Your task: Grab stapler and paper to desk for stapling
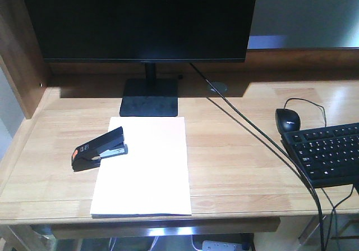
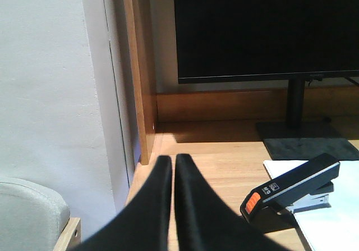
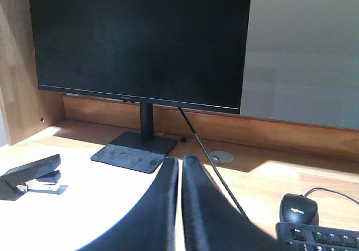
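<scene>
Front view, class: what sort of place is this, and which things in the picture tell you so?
Most likely an office or home study workstation. A dark monitor stands on a light-wood desk, a black keyboard and mouse lie at the right, and a stapler rests on the edge of a sheet of paper.

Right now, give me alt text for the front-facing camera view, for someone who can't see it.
A black stapler rests across the left edge of a white paper on a light-wood desk. Behind them stands a dark monitor; a black mouse and keyboard sit at the right.
</scene>
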